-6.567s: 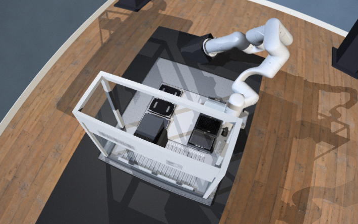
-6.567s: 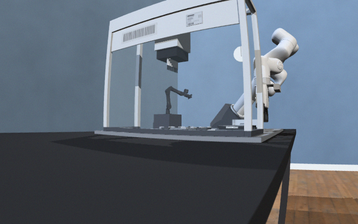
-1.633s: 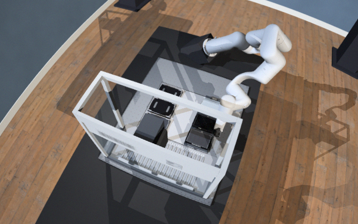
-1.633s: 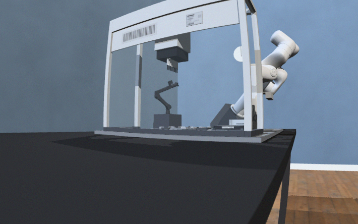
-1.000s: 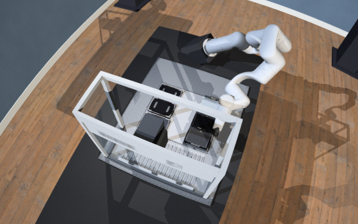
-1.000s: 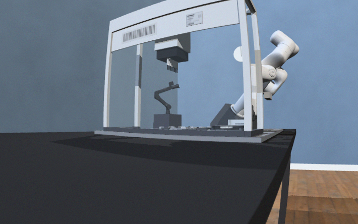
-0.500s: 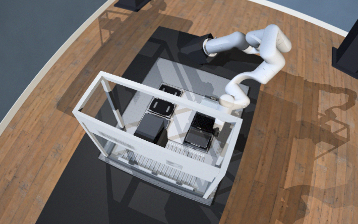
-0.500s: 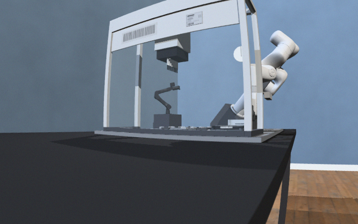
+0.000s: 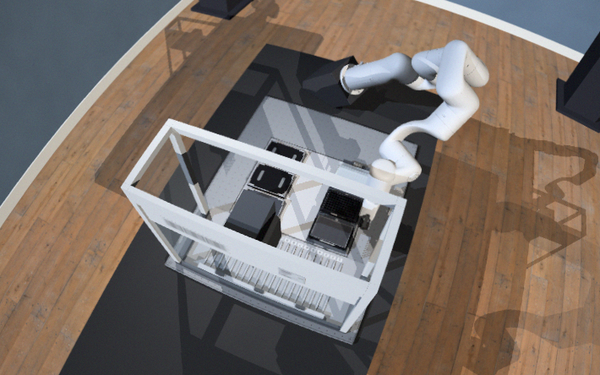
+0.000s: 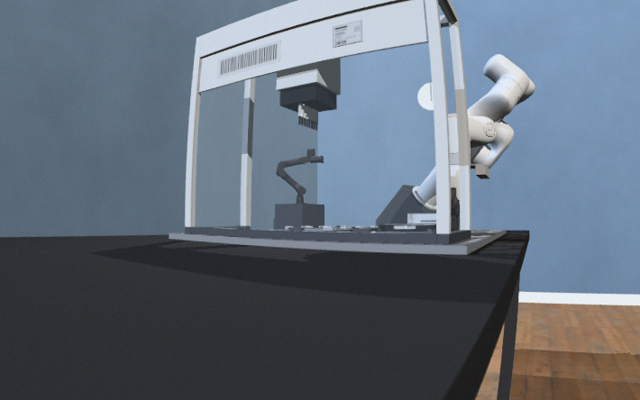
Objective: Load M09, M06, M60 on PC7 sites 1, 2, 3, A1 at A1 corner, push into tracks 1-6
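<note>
Starting with the white instrument frame (image 9: pixel 264 155): spanning the whole deck, standing over and beyond the fingers, crossing above them with its top bar in the top view. Moving down to the arm (image 9: pixel 451 93): folding over from its base, dropping its wrist low beside the frame's corner post (image 10: pixel 443 149), probably keeping to the side so as to reach the carrier without fouling the bars.

Coming to PC7 (image 9: pixel 330 247): lying just beside the fingers, on their side toward the nests, pointing lengthwise at the loading rails (image 9: pixel 270 283) ahead of the fingertips, apparently lining up with the low-numbered tracks. Seeming to be carrying 3 items:
- a pale block (image 9: pixel 352 174) behind the fingers at the handle end, likely M09
- a gridded dark plate (image 9: pixel 340 204) about level with them
- a glossy dark plate (image 9: pixel 331 231) just ahead

Not making out labels, seating or A1 corners at this size. Noting 2 black nests (image 9: pixel 270 181) well apart from the fingers, past the carrier, looking emptied.

Ending at the gripper (image 9: pixel 364 220): fingers spread fully apart, gripping nothing, hanging close to the carrier's long edge, likely readying to nudge or push.

Comparing views: getting layout, plate order and carrier heading from the top view only. Getting height from the exterior view only, showing the wrist down near deck level behind the post, hiding the fingertips almost entirely, flattening carrier and plates into a thin strip
</note>
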Motion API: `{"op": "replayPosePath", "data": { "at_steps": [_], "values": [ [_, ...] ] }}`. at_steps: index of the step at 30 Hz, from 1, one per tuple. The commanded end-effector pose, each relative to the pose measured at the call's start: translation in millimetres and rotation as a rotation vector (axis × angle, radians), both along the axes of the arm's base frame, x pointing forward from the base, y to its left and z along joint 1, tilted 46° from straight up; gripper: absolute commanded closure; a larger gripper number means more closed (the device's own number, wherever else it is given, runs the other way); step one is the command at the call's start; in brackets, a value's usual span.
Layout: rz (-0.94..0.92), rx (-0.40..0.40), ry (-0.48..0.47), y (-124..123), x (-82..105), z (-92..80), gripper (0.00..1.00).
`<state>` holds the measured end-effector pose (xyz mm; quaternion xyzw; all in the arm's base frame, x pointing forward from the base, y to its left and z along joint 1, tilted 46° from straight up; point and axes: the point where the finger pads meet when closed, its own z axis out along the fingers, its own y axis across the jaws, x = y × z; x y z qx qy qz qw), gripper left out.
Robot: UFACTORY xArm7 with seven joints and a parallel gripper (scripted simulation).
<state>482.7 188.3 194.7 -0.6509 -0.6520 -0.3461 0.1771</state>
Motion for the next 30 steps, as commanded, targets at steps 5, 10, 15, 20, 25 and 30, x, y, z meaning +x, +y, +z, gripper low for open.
{"op": "replayPosePath", "data": {
  "at_steps": [5,10,15,20,25,30],
  "values": [
    [-0.004,0.000,-0.003,2.1,0.9,4.8,0.00],
    [-0.004,0.000,-0.003,3.5,0.7,6.1,0.00],
    [-0.004,0.000,-0.003,6.0,0.4,8.4,0.00],
    [-0.004,0.000,-0.003,8.4,0.1,10.7,0.00],
    [-0.004,0.000,-0.003,10.8,-0.2,13.0,0.00],
    [-0.004,0.000,-0.003,12.3,-0.3,14.3,0.00]
  ]
}}
